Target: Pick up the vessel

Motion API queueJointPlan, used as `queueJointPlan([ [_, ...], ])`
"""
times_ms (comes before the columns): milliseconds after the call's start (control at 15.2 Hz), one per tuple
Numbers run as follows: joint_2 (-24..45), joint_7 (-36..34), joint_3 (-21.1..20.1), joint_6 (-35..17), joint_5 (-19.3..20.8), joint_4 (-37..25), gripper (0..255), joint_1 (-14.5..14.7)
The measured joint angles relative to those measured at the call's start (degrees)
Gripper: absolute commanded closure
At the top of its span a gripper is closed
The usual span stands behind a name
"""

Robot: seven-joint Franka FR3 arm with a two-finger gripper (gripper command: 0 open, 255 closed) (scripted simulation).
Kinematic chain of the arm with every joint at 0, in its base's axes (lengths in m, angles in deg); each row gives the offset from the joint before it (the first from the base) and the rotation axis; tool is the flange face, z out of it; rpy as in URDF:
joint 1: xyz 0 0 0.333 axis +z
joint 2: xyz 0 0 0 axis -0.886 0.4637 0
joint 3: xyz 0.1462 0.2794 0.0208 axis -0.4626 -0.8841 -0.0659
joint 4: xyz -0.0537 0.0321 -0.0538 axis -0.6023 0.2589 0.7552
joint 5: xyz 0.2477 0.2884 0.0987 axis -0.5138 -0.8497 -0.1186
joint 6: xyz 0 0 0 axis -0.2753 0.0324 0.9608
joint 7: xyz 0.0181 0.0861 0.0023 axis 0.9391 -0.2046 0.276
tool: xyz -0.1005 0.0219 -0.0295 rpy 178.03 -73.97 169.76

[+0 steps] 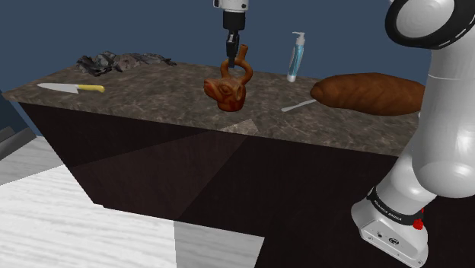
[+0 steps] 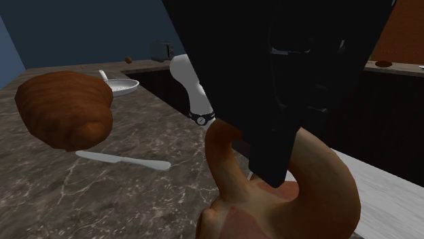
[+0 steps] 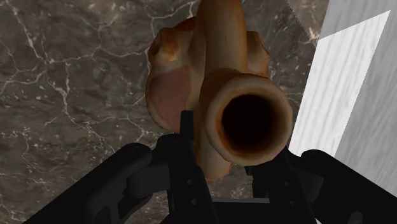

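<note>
The claw (image 1: 232, 50) comes straight down over the table (image 1: 152, 95) and is at the looped handle of a brown jug (image 1: 228, 87), beside its upright spout. The jug is glossy, with a looped handle under the spout. In the wrist view the two black fingers (image 3: 188, 159) are on either side of the looped handle, beside the spout with its round dark mouth. The jug (image 3: 191, 76) hangs or stands over the marbled top right by the table's edge, with pale floor beyond it. I cannot tell whether its base still touches the top. In the shoulder view the jug is about midway along the table's near long edge, a little in from it.

A knife with a yellow handle (image 1: 73, 87) lies near the table's left end in that view, and a crumpled grey cloth (image 1: 122, 61) sits by the far left corner. A pump bottle (image 1: 296, 57) stands at the far edge (its label is too small to read). Towards the right end lies a brown loaf (image 1: 369, 91), with a white table knife (image 1: 298, 105) just beside it.

A dark band near the arm's base (image 1: 392, 213) carries small white lettering that appears to read FRANKA EMIKA.

The second exterior view shows the claw (image 2: 272, 163) and jug (image 2: 306, 204) up close. The loaf (image 2: 64, 108) and the white table knife (image 2: 122, 161) are behind them.
</note>
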Motion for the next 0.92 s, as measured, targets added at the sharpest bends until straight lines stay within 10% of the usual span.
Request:
queueJointPlan([
  [924,4.1,-0.2,0.0,10.8,0.0,-14.7,255,-0.1],
])
